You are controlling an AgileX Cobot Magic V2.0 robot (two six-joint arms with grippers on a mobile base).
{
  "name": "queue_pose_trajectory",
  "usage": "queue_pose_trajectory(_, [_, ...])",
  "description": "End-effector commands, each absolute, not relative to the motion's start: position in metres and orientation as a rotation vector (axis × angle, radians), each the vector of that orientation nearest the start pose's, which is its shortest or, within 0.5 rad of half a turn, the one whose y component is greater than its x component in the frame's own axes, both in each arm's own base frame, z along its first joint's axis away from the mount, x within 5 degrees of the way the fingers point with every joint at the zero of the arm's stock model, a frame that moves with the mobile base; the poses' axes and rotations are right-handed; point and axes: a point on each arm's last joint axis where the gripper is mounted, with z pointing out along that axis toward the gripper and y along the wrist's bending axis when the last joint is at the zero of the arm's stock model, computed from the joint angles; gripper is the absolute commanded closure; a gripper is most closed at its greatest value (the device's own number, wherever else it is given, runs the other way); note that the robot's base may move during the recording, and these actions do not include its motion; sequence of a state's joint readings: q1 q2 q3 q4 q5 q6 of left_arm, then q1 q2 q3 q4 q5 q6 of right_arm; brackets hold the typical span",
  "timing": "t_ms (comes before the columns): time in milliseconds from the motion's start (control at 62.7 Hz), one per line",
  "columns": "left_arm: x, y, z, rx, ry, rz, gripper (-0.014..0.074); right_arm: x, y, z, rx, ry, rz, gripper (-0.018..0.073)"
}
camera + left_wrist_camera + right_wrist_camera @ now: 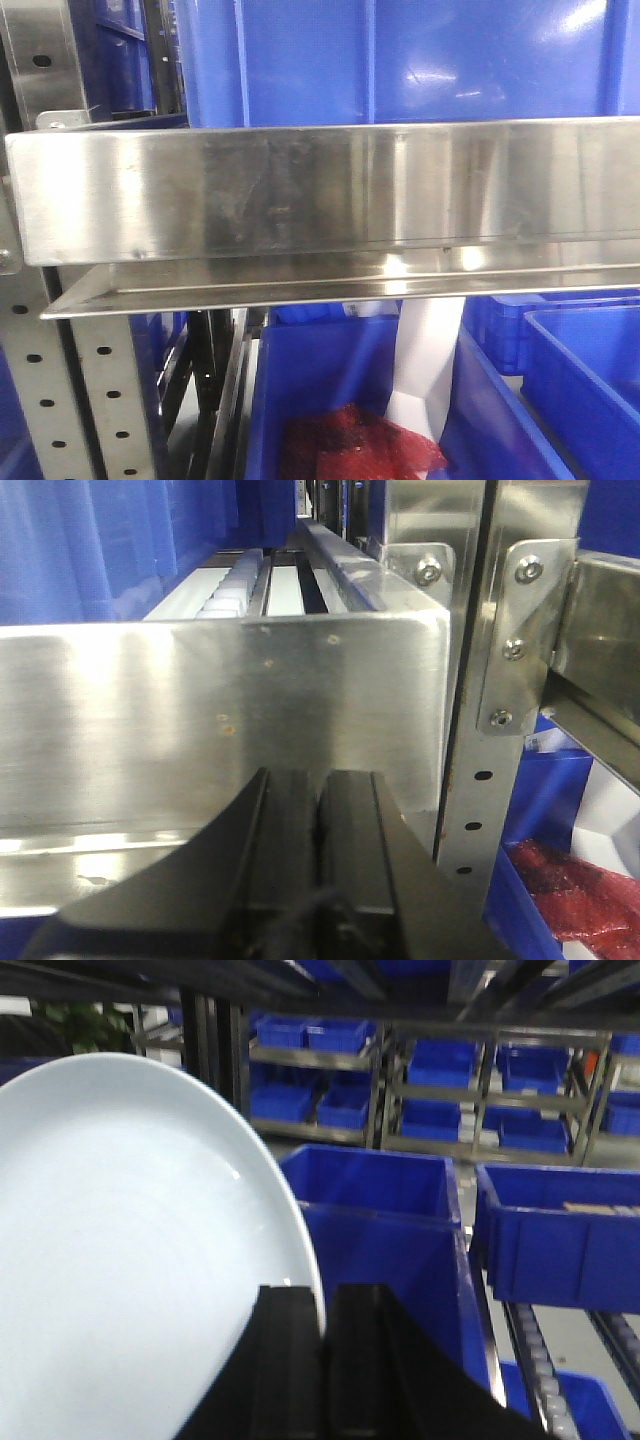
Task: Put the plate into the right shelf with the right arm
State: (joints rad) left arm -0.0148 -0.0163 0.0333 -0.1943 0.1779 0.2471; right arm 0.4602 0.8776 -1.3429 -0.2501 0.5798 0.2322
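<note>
held the plate by its rim in the right gripper, jaws pinched on the edge, white face filling the left of the wrist view, blue bins beyond. faced the folded steel lip of the left shelf with the left gripper, jaws pressed together on nothing.

Plain white plate; shiny silver brushed shelf; grey uprights dotted with dark holes; solid blue bins; red mesh; left gripper and right gripper black
</note>
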Motion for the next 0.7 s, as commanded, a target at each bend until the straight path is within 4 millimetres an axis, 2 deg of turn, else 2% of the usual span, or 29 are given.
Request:
queue_pose_trajectory(0, [0.056,-0.003,0.193,0.065,1.588,0.003,0.0643,0.155,0.062,0.532,-0.245,1.531,0.241,0.0521])
queue_pose_trajectory(207, [0.056,-0.003,0.193,0.065,1.588,0.003,0.0643,0.211,0.079,0.533,-0.245,1.601,0.159,0.0521])
queue_pose_trajectory(335, [0.056,-0.003,0.193,0.065,1.588,0.003,0.0643,0.250,0.083,0.523,-0.223,1.657,0.114,0.0521])
queue_pose_trajectory(526, [0.056,-0.003,0.193,0.065,1.588,0.003,0.0643,0.306,0.093,0.484,-0.224,1.783,0.063,0.0521])
queue_pose_trajectory(686, [0.056,-0.003,0.193,0.065,1.588,0.003,0.0643,0.335,0.103,0.455,-0.246,1.870,0.045,0.0517])
